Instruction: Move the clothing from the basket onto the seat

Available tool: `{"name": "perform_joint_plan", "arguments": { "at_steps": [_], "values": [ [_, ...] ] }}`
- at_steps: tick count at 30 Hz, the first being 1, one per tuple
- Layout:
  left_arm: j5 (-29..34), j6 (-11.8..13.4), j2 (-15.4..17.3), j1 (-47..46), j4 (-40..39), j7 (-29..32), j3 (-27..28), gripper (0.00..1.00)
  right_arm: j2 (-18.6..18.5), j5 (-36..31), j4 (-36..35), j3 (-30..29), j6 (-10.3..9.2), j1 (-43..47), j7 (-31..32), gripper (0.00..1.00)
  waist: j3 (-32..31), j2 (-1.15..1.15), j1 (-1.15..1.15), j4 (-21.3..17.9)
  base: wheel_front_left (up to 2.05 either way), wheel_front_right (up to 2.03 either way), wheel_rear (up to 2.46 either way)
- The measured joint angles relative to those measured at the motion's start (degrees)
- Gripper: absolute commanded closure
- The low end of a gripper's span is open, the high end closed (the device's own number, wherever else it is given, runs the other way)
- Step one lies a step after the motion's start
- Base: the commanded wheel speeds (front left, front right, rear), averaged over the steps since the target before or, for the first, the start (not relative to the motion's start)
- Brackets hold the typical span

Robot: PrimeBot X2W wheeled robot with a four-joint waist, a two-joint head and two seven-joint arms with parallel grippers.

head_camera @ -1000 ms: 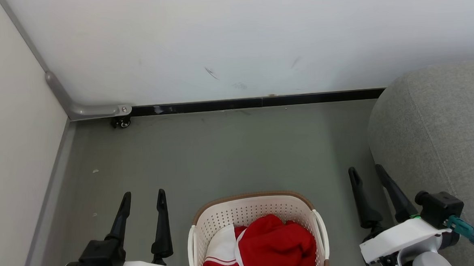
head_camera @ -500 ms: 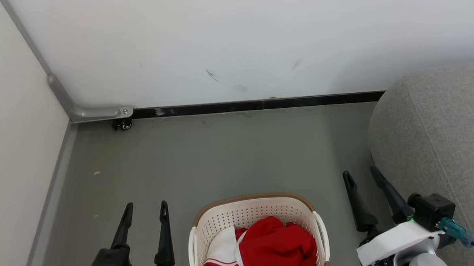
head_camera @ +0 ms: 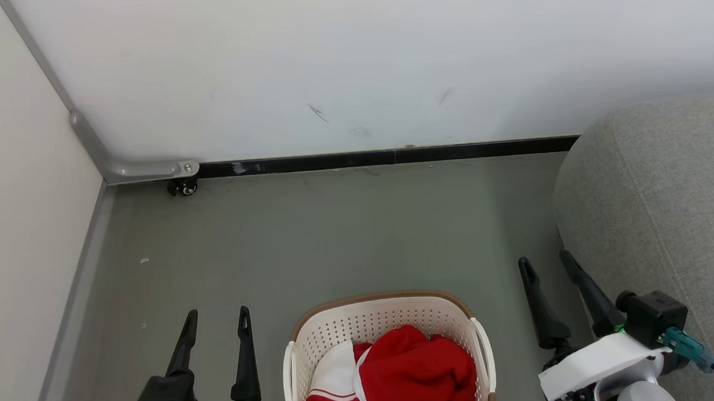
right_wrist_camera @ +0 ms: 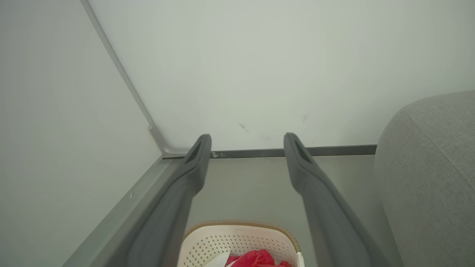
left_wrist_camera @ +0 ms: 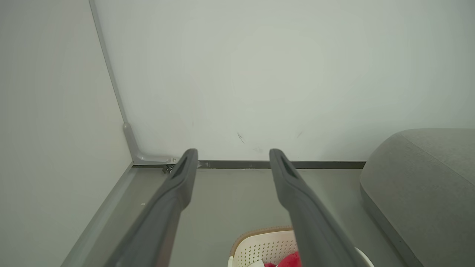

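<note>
Nearest, at the bottom of the head view, a cream-white oval plastic basket [head_camera: 373,325] stands on the smooth grey-green floor [head_camera: 334,232]. It has rows of small round holes, a brown rim and white side handles. Inside it lies the clothing [head_camera: 415,374], a rumpled heap of soft bright red fabric with a white panel and a thin white stripe on its left side. The left gripper [head_camera: 217,312] hovers to the basket's left and the right gripper [head_camera: 543,258] to its right, each with long, tapered dark fingers spread apart and grasping nothing. Just beside the right gripper rises the seat [head_camera: 656,197], grey woven upholstery with a rounded corner and a stitched seam. Farther off, a black baseboard [head_camera: 391,156] edges the floor. A grey metal bracket [head_camera: 129,169] sits in the corner with a small caster [head_camera: 184,186] beneath it. Behind them is a matte white wall [head_camera: 356,60] with faint scuffs.
</note>
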Motion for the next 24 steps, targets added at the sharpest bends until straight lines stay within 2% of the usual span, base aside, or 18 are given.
{"name": "perform_joint_plan", "arguments": {
  "at_steps": [24],
  "values": [
    [0.0,0.02,-0.11,-0.12,0.07,0.0,0.07,0.0,0.02,1.07,0.05,0.03,0.0,-0.01,0.16,0.0,0.52,0.0,-0.01,-0.06,0.0,0.0,0.0]
  ]
}}
